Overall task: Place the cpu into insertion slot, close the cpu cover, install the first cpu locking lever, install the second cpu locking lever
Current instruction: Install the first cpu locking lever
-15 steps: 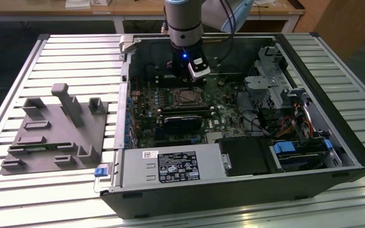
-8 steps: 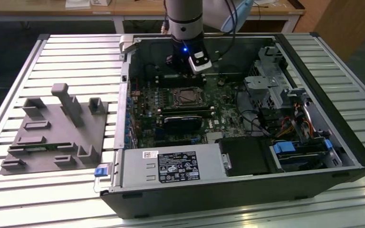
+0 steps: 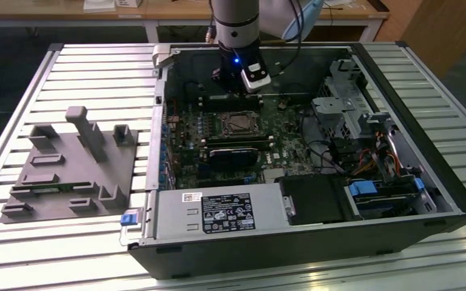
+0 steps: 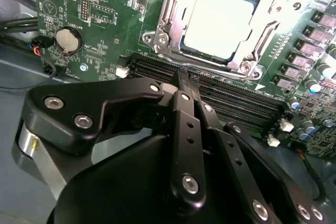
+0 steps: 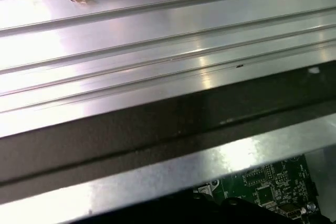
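Black jaws [image 4: 181, 80] stood together, holding nothing, above the long slots. One cpu [image 4: 221, 22] lay flat in its insertion slot [image 4: 195, 51]; the cpu cover [image 4: 265, 35] was closed around it.

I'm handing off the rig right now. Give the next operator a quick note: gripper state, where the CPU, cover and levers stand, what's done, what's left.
Gripper: shut, holding nothing, hovering over the memory slots beside the socket.
CPU: seated in the slot, silver top showing.
Cover: down around the CPU, framing it.
Levers: one rod runs along the cover's edge; whether either is latched cannot be told.
Done: CPU placed, cover apparently closed.
Left: confirm and lock both levers.
Exterior view: arm reaches into the open case.
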Controlling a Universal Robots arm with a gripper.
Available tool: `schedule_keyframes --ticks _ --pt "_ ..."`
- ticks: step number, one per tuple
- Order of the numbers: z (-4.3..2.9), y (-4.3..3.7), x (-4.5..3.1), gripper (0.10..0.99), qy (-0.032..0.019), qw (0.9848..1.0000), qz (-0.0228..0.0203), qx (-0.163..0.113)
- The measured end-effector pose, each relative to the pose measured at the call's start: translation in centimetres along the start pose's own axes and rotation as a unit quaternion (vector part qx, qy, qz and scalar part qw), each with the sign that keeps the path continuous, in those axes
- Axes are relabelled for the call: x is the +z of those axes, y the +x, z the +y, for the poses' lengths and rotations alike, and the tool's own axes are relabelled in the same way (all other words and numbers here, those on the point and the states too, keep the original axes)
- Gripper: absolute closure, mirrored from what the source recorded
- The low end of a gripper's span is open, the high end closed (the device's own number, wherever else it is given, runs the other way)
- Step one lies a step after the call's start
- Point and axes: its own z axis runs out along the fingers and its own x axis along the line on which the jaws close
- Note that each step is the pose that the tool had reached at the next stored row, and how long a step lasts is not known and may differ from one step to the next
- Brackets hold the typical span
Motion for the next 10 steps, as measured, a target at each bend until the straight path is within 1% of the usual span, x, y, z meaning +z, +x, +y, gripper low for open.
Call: schedule_keyframes --ticks 2,5,7,10 --pt "-0.02 0.00 -0.01 0.980 0.0004 1.0000 -0.0001 0.000" --pt "-0.07 -0.02 0.01 0.980 0.0048 1.0000 -0.0008 -0.001" --pt "-0.18 -0.04 0.02 0.980 0.0106 0.9999 -0.0007 -0.001" --pt "-0.45 -0.12 0.02 0.980 0.0215 0.9998 -0.0007 -0.003"
